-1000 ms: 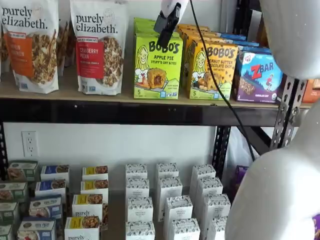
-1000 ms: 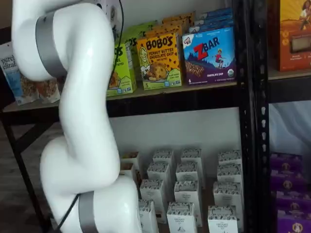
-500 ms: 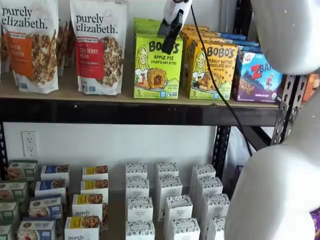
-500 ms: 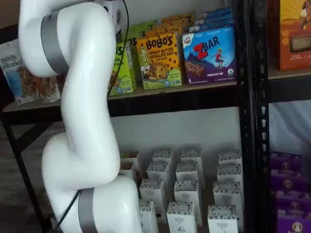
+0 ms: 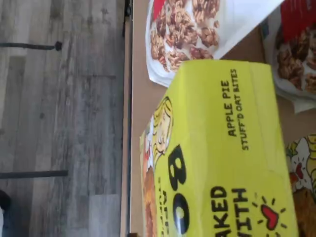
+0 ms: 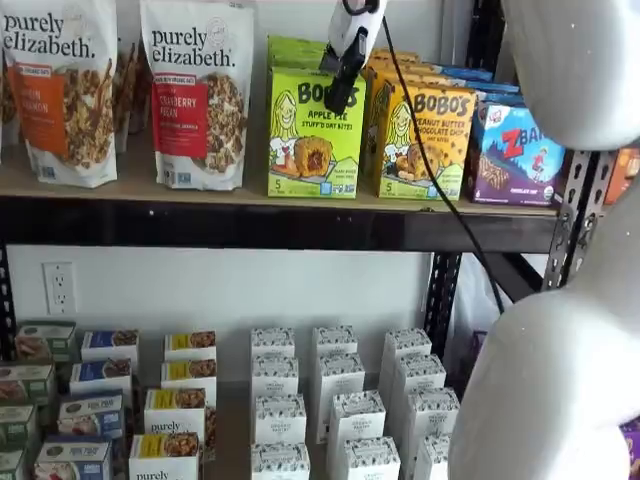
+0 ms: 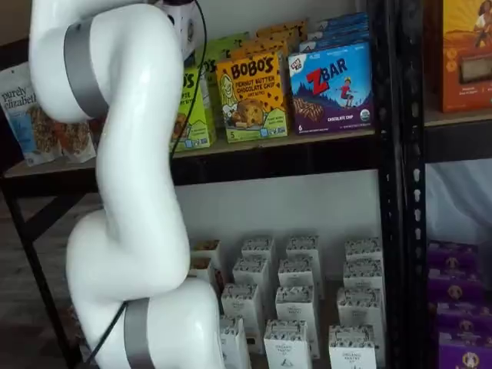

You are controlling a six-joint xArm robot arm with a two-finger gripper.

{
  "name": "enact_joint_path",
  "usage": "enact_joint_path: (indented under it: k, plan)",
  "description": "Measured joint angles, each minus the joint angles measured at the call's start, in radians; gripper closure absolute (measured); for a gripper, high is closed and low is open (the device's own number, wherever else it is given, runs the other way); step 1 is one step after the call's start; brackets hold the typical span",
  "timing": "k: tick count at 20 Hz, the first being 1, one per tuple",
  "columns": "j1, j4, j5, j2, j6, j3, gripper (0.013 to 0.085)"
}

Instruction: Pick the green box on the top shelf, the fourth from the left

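The gripper (image 6: pixel 340 98) hangs before the green Bobo's apple pie box (image 6: pixel 313 135) on the top shelf (image 6: pixel 250 225); its jaws stand wide apart, holding nothing.

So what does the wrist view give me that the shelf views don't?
Only the wrist view shows the green box from above, its top panel reading Apple Pie Stuff'd Oat Bites, with wood floor beyond the shelf edge. Only a shelf view shows the pincer in front of that box's upper right front, seen side-on, plus the Zbar box. Both show the granola bag beside the green box on the top shelf.
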Motion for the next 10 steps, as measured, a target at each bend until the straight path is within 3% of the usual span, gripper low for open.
enact_joint_path:
  k: [3, 5, 9, 10]
  plan:
    - [0.003, -0.010, -0.002, 0.002, 0.001, 0.000, 0.0130]
    - [0.004, -0.015, -0.003, 0.003, 0.002, 0.001, 0.0210]
    - [0.006, -0.016, -0.005, 0.002, 0.003, 0.004, 0.0250]
    - [0.006, -0.015, -0.005, 0.003, 0.003, 0.004, 0.0290]
